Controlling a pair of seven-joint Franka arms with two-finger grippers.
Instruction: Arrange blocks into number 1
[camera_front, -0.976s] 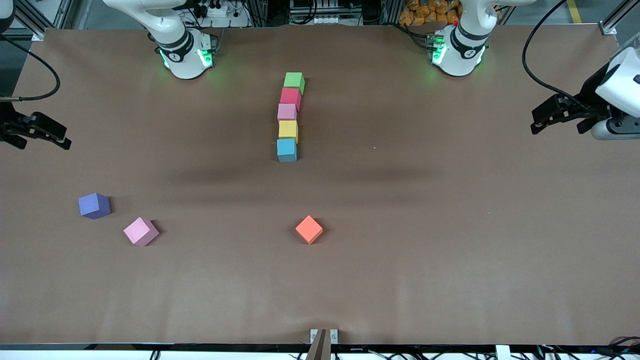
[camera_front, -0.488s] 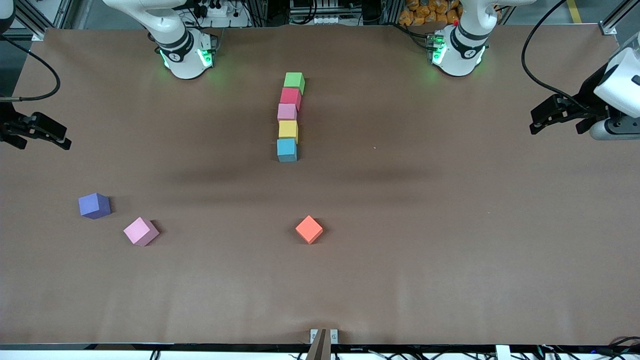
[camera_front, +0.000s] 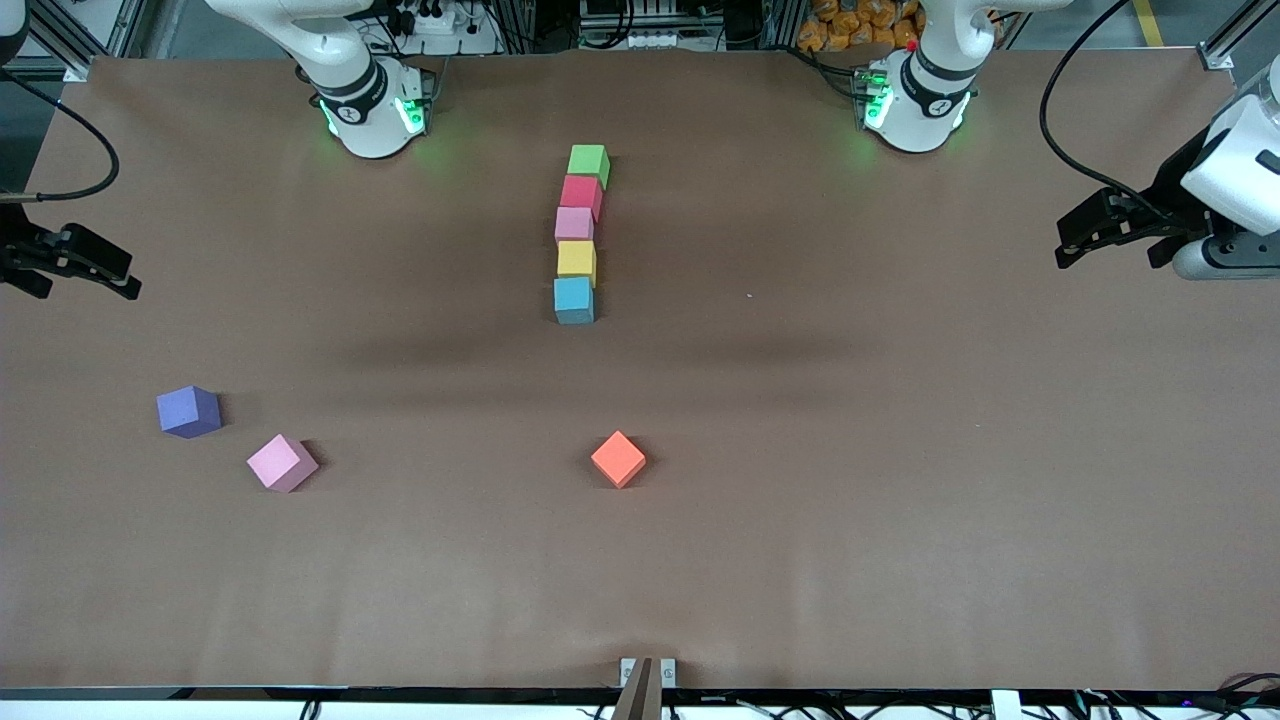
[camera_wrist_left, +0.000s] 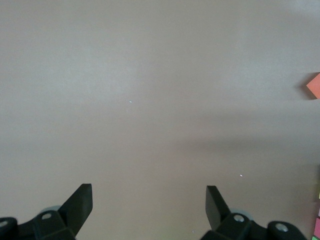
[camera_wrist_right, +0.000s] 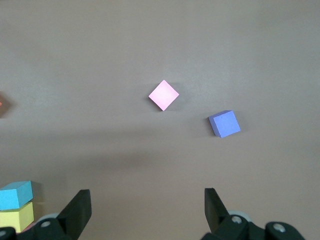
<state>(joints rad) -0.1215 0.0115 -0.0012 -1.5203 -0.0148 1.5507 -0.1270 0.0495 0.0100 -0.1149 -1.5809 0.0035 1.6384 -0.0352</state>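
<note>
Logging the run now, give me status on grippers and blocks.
Left gripper and right gripper open, empty, at table ends. Five matte cubes in a column. Nothing in the way.

Two white arm bases sit at the top of the front view, each ringed by a black band and glowing green lights. The left gripper (camera_front: 1085, 243) and right gripper (camera_front: 105, 275) are black, angular, wedge-fingered, with round screws showing in the wrist views. Black cables loop toward both.
</note>
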